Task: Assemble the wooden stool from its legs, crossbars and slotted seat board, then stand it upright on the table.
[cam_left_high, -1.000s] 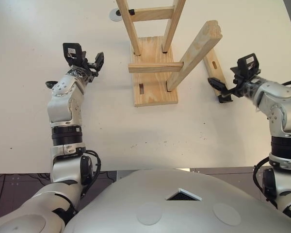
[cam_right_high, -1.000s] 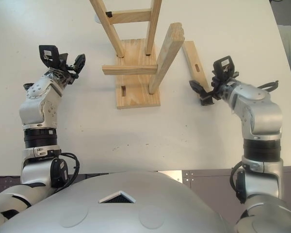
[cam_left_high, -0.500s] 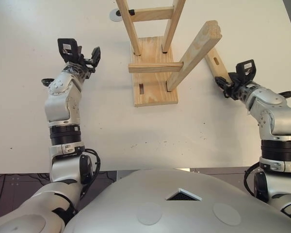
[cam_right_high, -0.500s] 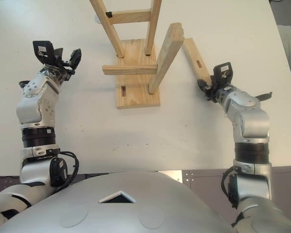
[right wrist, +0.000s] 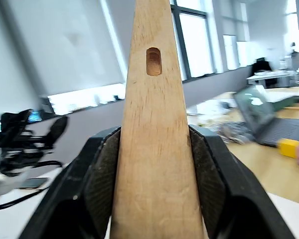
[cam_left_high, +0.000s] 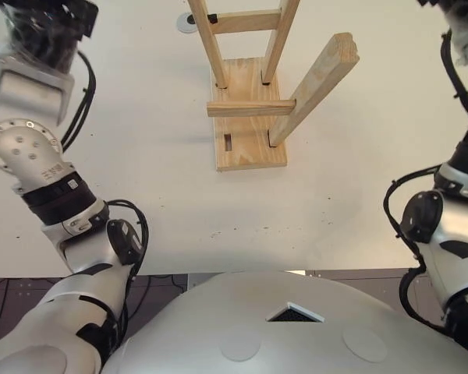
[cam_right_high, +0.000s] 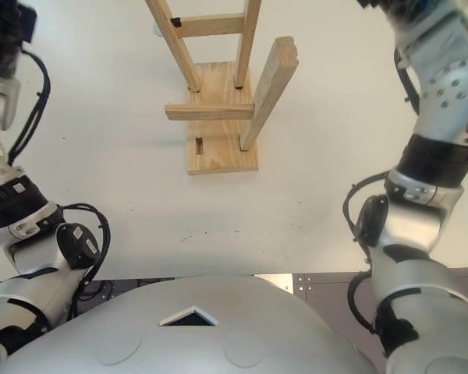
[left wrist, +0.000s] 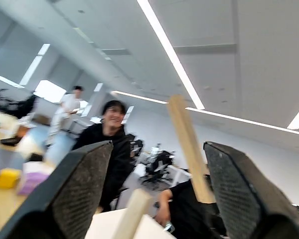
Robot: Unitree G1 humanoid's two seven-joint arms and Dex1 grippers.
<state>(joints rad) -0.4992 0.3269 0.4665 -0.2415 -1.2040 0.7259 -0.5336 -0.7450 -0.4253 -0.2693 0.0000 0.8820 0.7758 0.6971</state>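
On the surface [cam_left_high: 140,171], the seat board [cam_left_high: 249,152] lies flat with 3 legs [cam_left_high: 209,47] and 2 crossbars [cam_left_high: 249,107] fitted; 1 slot [cam_left_high: 228,142] is empty. Right tool [right wrist: 154,133] clamps the 4th leg [right wrist: 152,89] aloft; left tool [left wrist: 157,149] gapes apart. Seating that leg and righting the stool remain.

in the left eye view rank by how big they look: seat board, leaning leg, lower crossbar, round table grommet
1. seat board
2. leaning leg: its top rises toward the camera, so its place against the board is unsure
3. lower crossbar
4. round table grommet
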